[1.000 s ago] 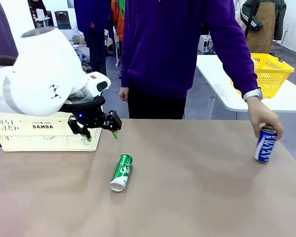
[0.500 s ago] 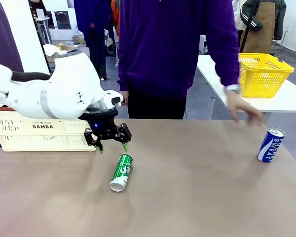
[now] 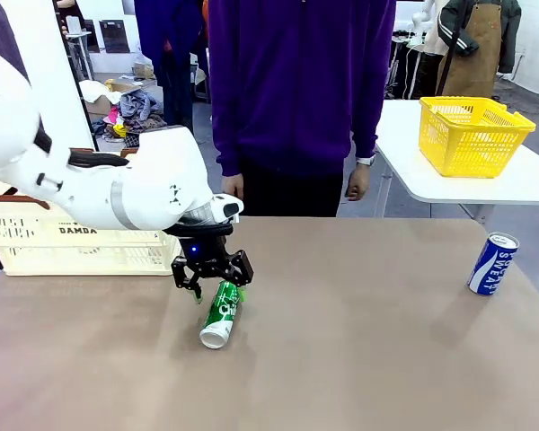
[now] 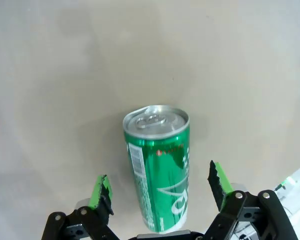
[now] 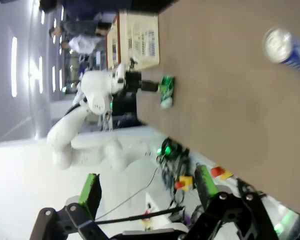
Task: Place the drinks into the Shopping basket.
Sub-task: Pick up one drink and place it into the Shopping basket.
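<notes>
Left end effector [image 3: 220, 289] spread, green can [image 4: 157, 150] lying on counter [image 3: 359, 359] between its fingers [image 4: 101, 192], silver top toward 12 o'clock, blue can [image 3: 491, 263] standing at 3 o'clock, Shopping basket [image 3: 36, 242] at 9 o'clock, right end effector [image 5: 147, 184] spread

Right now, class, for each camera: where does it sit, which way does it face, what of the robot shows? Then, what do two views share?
Front view: fixed on the robot's side, facing across the table to the person; the left arm shows.
Left wrist view: on that arm, looking down at the green can between the fingers of the open left gripper.
Right wrist view: rolled sideways, off the table's side, looking across it; open right gripper at bottom.
Shared: all three show the green can.
</notes>
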